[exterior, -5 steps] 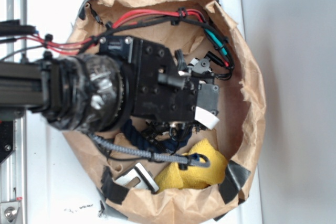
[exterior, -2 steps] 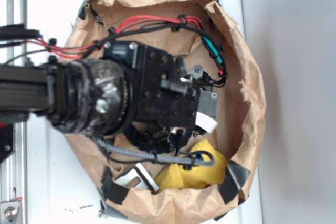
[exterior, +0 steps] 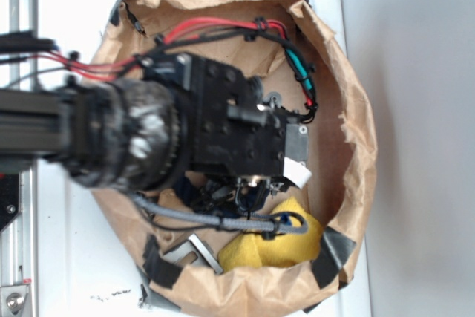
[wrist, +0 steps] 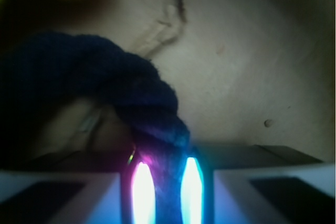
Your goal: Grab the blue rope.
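The blue rope [wrist: 100, 77] is thick, dark navy and twisted. In the wrist view it curves from the left down into the gap between my two glowing fingers. My gripper [wrist: 167, 184] is shut on it, with the rope filling the narrow space between the pads [wrist: 143, 192]. In the exterior view the black gripper [exterior: 249, 183] hangs low over the brown paper floor. Only a small dark stretch of the blue rope [exterior: 199, 194] shows under its lower edge.
A crumpled brown paper wall [exterior: 360, 131] rings the work area. A yellow cloth [exterior: 278, 246] and a metal bracket [exterior: 199, 252] lie near the front rim. The robot's grey braided cable [exterior: 215, 220] and red wires [exterior: 208, 26] run across the scene.
The gripper has moved a little right and towards the yellow cloth, covering more of the rope. Less navy rope shows under it than a second ago.
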